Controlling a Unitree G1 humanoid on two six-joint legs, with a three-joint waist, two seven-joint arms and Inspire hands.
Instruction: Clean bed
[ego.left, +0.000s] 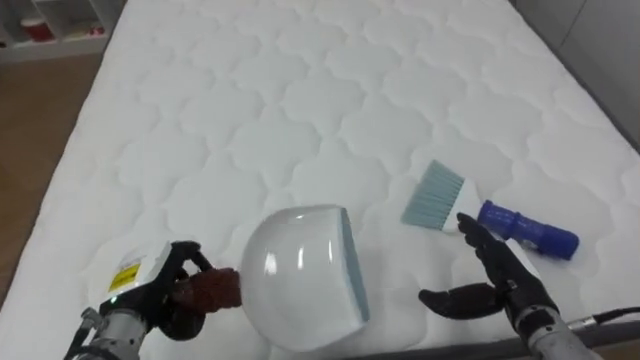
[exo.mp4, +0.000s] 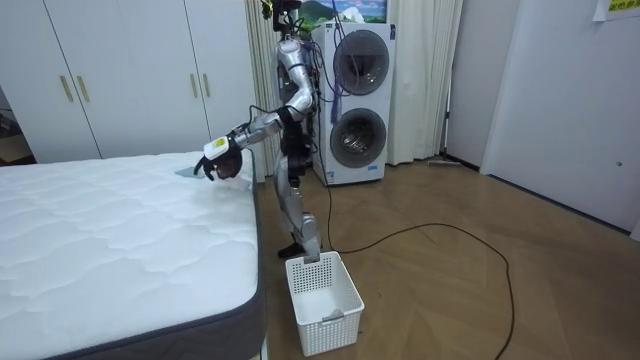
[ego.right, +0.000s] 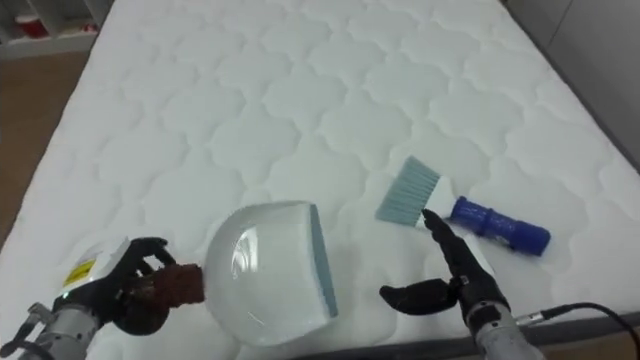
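Standing: robot at the edge of the bed (ego.left: 300, 100), on the room view's right of it, arms reaching over the mattress
Bed: white quilted mattress, bare apart from the brush near the robot's edge
Left hand (ego.left: 150, 290): fingers curled round the dustpan's reddish-brown handle (ego.left: 212, 288), low at the left of the eye views
Dustpan (ego.left: 300, 275): white scoop, pale blue lip, mouth facing right toward the brush; held up over the mattress by the left hand
Brush (ego.left: 487, 214): lying flat on the mattress, right of the dustpan and apart from it; pale blue bristles point up-left, blue handle points down-right
Right hand (ego.left: 500, 285): spread wide, fingers straight, thumb out to the left, holding nothing
Brush vs right hand: brush just beyond the fingertips (ego.left: 466, 224), which reach the neck where bristles meet handle; touching or a hair short, cannot tell
Floor: white basket (exo.mp4: 323, 290) by the robot's feet
Background: stacked washing machines (exo.mp4: 355, 100) behind the robot, wardrobe doors (exo.mp4: 120, 70) past the bed
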